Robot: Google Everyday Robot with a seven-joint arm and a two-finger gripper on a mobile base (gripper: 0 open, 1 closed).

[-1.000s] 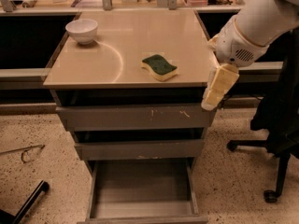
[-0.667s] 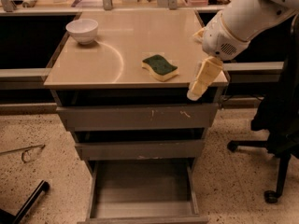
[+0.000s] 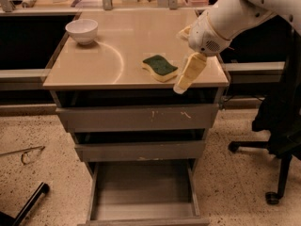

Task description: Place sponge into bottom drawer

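Since a second ago the gripper [image 3: 188, 73] has slid left along the front right edge of the cabinet top [image 3: 117, 46], and it now hangs just beside the sponge [image 3: 160, 68], to its right in the frame. Its pale cream end slants down and to the left, with the tip over the front lip of the top. The pincer is wide apart, and it holds nothing. The sponge lies flat on the smooth tan top, near the front edge and right of centre. It is a wavy-edged block with a dark green rough face up and pale yellow foam showing along its sides. Bare surface opens to its left and behind it, as far as the round white bowl [image 3: 82, 30] in the far left corner. The white arm [image 3: 235, 13] comes in from the upper right of the frame, thick and rounded. Below the top, the two upper drawers [image 3: 136, 117] show flat grey fronts, scuffed in places. The bottom drawer [image 3: 143, 187] is pulled well out at the lower centre, with low grey walls and a plain grey floor. A dark office chair [image 3: 282, 126] stands on the speckled floor [image 3: 37, 126] at the right.
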